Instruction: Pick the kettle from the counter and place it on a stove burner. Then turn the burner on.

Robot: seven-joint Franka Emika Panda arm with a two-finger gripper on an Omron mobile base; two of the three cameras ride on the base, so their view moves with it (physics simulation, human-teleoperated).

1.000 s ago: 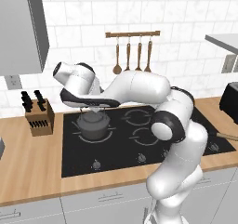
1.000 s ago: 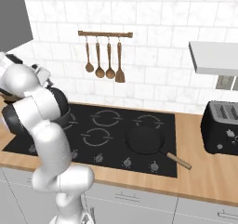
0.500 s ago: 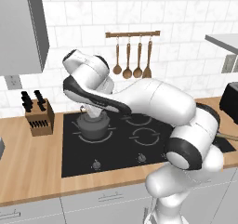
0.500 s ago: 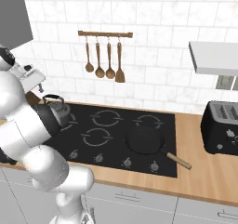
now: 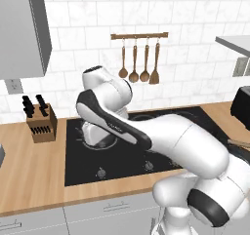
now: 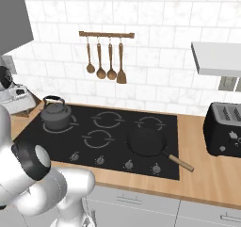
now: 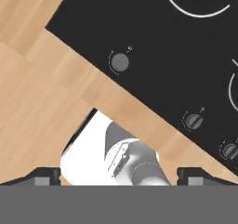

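Kettle (image 6: 56, 116): squat, dark grey, arched black handle; set upright on the stove burner (image 6: 70, 125), free of the fingers. Gripper (image 7: 119, 174): fingers spread wide, nothing held, knobs ahead of the tips. Risk: the wrong knob (image 7: 120, 62) could be turned, since several lie close together.

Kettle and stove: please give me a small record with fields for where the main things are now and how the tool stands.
kettle: upright on the stove burner, at the far left of the black cooktop
frying pan: on the right part of the cooktop, wooden handle toward the toaster
tool: open, holding nothing, looking down at the front-left corner of the cooktop
nearest knob: untouched
knife block: on the counter, left of the cooktop
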